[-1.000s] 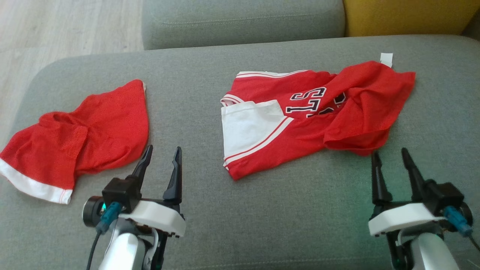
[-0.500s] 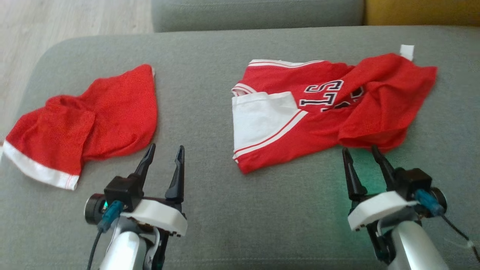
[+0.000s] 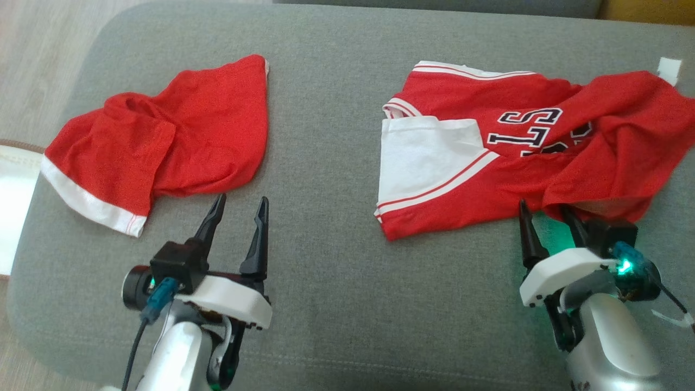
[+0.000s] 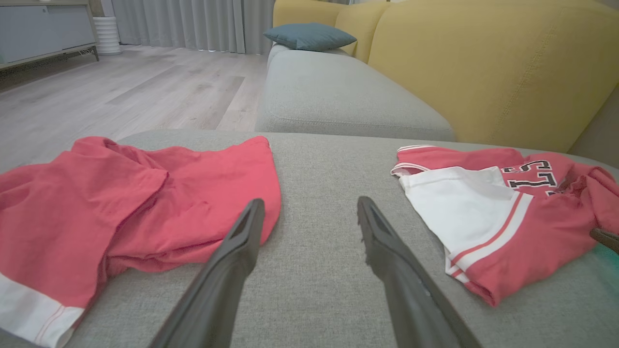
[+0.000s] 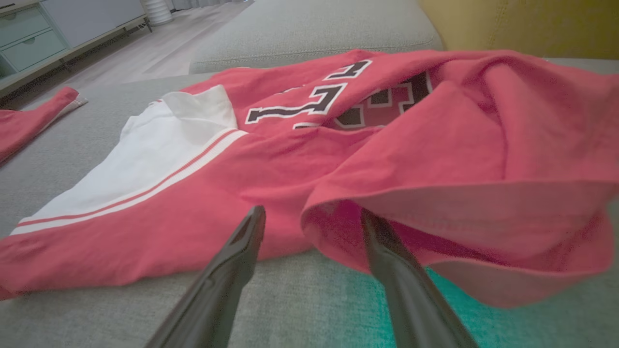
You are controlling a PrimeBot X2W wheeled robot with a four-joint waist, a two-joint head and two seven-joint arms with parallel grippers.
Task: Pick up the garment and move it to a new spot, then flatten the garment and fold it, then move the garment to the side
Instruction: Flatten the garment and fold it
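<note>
i see the jersey [image 3: 488,157] lying crumpled on the right half of the grey couch [image 3: 336,271], red with a white side panel toward the middle and black letters partly buried in folds; a white tag [image 3: 669,69] pokes out at its far right corner. my right gripper [image 3: 544,207] is low at the jersey's near edge with its fingers spread wide. in the right wrist view one finger sits just in front of the cloth and the other tip is tucked under a lifted fold of the hem, so that fold lies between them, unpinched. a green glow falls on the couch beneath it. my left gripper [image 3: 241,199] hovers over bare couch, fingers spread too and holding nothing, just beside the near edge of the red shorts [image 3: 163,141], which lie rumpled on the left half, white band toward the couch's left end. jersey and shorts are well apart. beyond the couch i see a yellow backrest [image 4: 483,63], a blue pillow [image 4: 309,35] and wood floor [image 4: 121,92].
</note>
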